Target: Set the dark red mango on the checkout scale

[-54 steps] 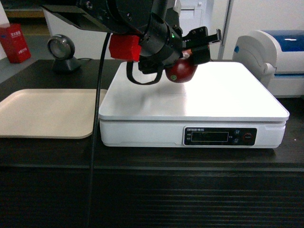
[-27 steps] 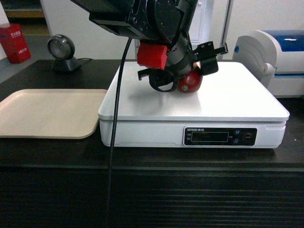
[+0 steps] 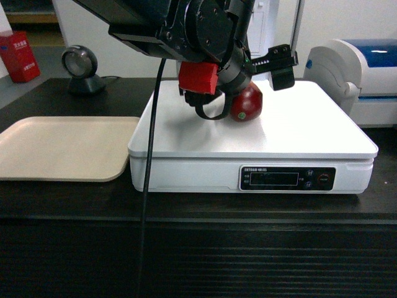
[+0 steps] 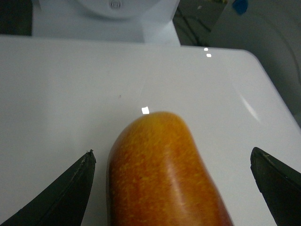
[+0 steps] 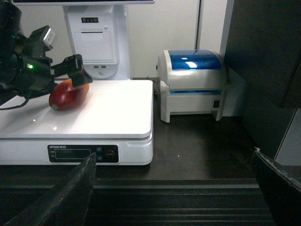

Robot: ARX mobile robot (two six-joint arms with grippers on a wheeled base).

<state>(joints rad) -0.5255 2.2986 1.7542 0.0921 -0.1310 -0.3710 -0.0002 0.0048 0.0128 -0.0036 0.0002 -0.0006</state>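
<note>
Resting on the white scale [image 3: 260, 133] at upper centre of the head view, the dark red mango [image 3: 247, 103] lies between the left gripper's [image 4: 171, 188] spread fingers. A beige tray [image 3: 62, 148] sits at left. The right gripper [image 5: 174, 188] is open.

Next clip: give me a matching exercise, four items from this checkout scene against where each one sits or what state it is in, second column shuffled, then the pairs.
Items:
1. dark red mango
2. left gripper
3. beige tray
4. printer

Places or states:
A. on the counter, left of the scale
B. open, fingers either side of the fruit
C. resting on the white scale top
D. right of the scale, blue lid

Pairs: 1-C, 2-B, 3-A, 4-D
</note>
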